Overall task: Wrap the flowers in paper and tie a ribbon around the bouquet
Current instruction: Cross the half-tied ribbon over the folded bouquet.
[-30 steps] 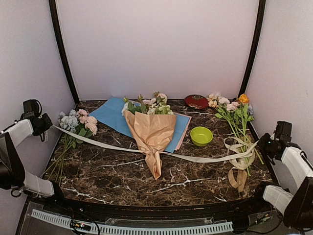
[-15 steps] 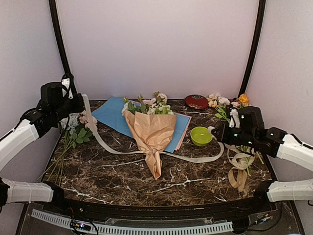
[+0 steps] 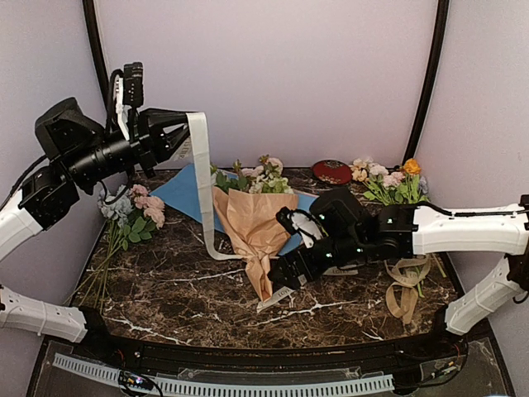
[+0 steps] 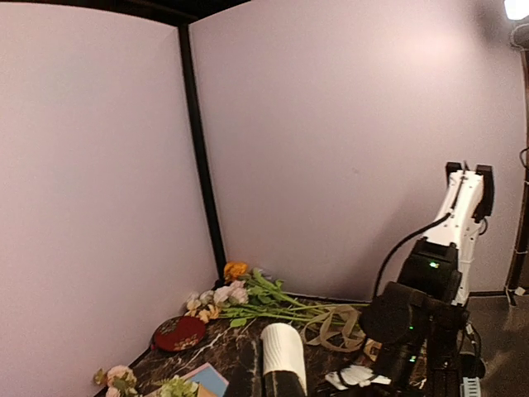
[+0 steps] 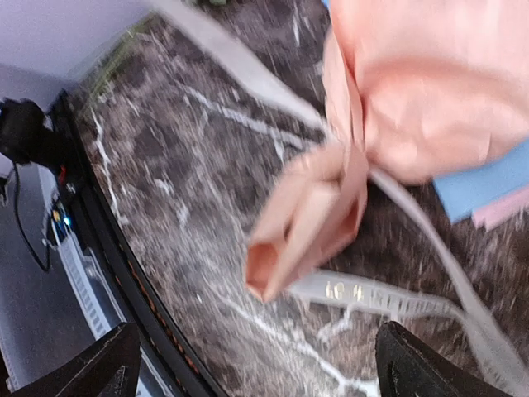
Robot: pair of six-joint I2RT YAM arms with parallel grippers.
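Observation:
The bouquet [image 3: 254, 219] lies mid-table: pale pink and cream flowers [image 3: 261, 174] showing from a cone of tan paper [image 3: 258, 231] whose point faces the near edge. My left gripper [image 3: 183, 136] is raised high at the left, shut on the ribbon [image 3: 202, 190], which hangs down and runs under the cone. In the left wrist view the ribbon [image 4: 283, 356] drapes over the fingers. My right gripper [image 3: 285, 275] is open, low beside the cone's tip. In the right wrist view the paper tip [image 5: 302, 231] and the ribbon's end [image 5: 372, 295] lie ahead of its wide-apart fingers [image 5: 107, 368].
A light blue sheet [image 3: 182, 192] lies under the bouquet. A bunch with blue blooms [image 3: 124, 217] lies at the left, a bunch with an orange bloom [image 3: 398, 184] at the right, a red dish [image 3: 331, 171] at the back. Looped tan ribbon [image 3: 405, 285] lies near the right edge.
Both arms swung in from the sides. The left one lifted its ribbon end high. The right one came to the cone's tip, opened, and its ribbon end now lies on the table.

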